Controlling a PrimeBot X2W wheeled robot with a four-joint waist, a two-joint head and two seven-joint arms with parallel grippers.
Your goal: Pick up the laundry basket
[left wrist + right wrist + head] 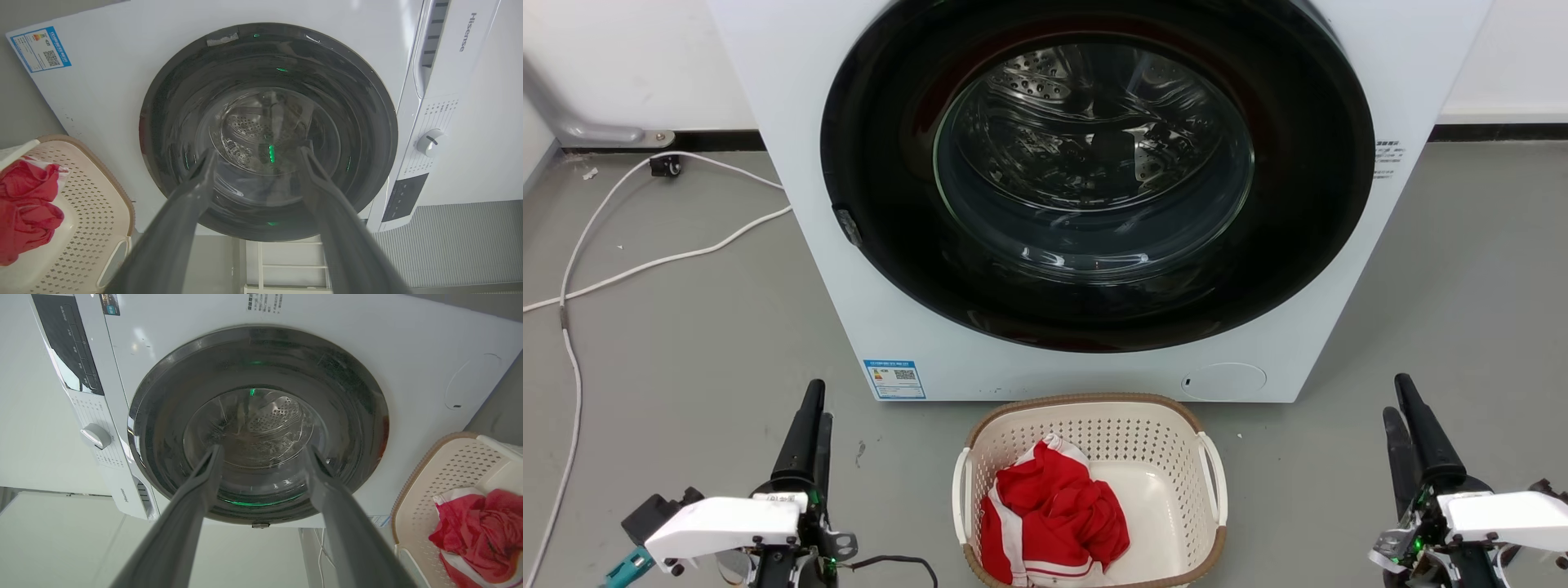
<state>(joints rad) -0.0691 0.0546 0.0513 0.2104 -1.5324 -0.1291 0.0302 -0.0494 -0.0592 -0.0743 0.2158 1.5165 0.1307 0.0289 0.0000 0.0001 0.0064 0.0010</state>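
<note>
The laundry basket (1127, 433) stands on the grey floor (686, 343) directly in front of the white washing machine (792, 122), low and central in the head view, its brown rim close to the machine's base. A red-and-white garment (1054, 506) lies bunched inside, toward the basket's left side. The basket's two white side handles — one on each short side — stand upright against its walls. The left claw (820, 400) sits to the basket's left and the right claw (1396, 394) to its right, each well apart from the basket, fingers pointing toward the machine. In each wrist view the claw's own two dark fingers (184, 204) are spread wide, framing the machine's round glass door (1094, 163), with the steel drum visible through it. A white cable (645, 265) trails across the floor to the machine's left.
</note>
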